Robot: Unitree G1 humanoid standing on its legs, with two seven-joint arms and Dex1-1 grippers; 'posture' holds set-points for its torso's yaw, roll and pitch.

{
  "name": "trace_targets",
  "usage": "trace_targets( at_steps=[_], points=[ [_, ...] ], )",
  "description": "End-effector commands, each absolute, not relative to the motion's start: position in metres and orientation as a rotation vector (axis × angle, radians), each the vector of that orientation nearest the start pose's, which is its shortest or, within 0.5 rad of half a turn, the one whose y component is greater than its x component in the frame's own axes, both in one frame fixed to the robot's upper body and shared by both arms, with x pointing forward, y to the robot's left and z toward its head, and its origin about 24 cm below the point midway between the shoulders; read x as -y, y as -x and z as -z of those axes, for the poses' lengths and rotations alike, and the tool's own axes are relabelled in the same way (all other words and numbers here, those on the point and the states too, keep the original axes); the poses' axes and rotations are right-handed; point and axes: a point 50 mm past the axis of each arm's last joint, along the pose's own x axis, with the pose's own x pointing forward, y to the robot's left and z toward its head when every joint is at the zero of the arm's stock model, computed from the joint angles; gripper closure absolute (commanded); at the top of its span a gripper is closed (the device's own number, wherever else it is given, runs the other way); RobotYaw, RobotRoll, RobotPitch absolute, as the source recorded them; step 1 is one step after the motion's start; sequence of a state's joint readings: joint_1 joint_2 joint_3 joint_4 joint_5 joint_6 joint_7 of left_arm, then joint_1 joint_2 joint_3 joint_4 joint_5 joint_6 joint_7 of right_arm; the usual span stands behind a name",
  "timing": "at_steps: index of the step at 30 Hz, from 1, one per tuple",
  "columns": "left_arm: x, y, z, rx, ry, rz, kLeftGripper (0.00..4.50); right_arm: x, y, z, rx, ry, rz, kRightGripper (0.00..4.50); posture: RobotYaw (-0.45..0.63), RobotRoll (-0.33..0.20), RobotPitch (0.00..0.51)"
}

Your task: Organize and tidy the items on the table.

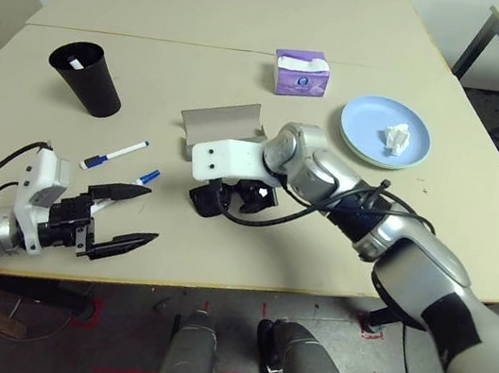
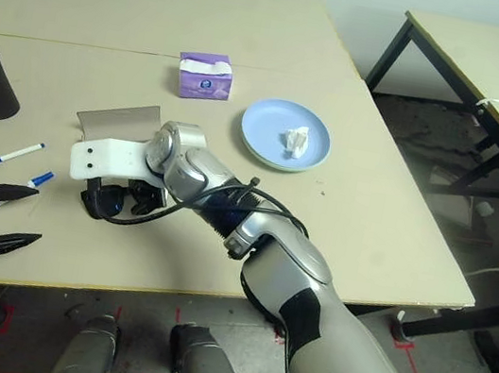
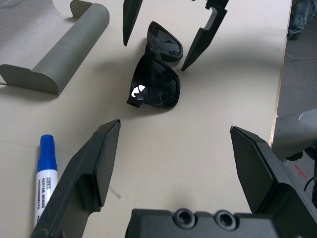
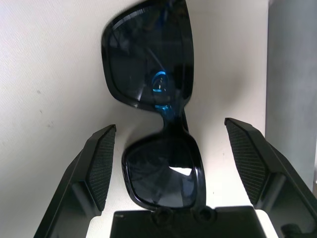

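Black sunglasses (image 4: 153,124) lie flat on the table (image 1: 259,16), just beside the open grey glasses case (image 1: 223,127). Right gripper (image 4: 168,163) hangs over them, fingers spread on both sides — the pick-up step, I judge. Next it must descend and close gently. Left gripper (image 1: 125,215) waits open nearby.

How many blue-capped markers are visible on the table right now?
2. One marker lies loose on the table in front of the black cup. The second marker sits nearer the left claw, mostly hidden behind its upper finger.
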State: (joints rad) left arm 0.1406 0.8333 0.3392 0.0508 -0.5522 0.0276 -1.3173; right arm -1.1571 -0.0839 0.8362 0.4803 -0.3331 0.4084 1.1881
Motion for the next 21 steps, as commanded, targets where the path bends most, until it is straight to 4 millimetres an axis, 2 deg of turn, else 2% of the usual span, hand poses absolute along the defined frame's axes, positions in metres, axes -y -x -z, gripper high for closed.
trace_targets(
  at_steps=[1, 9, 21],
  points=[
    [-0.3066, -0.1943, -0.1122, -0.182, -0.239, 0.993, 0.0, -0.0521, -0.3094, -0.1606, -0.315, 1.309, -1.523, 0.03, 0.04, 0.0, 0.152],
    [-0.306, -0.1947, -0.1099, -0.186, -0.234, 0.996, 0.0, -0.0566, -0.3062, -0.166, -0.336, 1.299, -1.542, 0.03, 0.04, 0.0, 0.153],
    [-0.3058, -0.1951, -0.1103, -0.182, -0.236, 0.991, 0.0, -0.0488, -0.3108, -0.1637, -0.357, 1.338, -1.53, 0.03, 0.04, 0.0, 0.152]
  ],
)
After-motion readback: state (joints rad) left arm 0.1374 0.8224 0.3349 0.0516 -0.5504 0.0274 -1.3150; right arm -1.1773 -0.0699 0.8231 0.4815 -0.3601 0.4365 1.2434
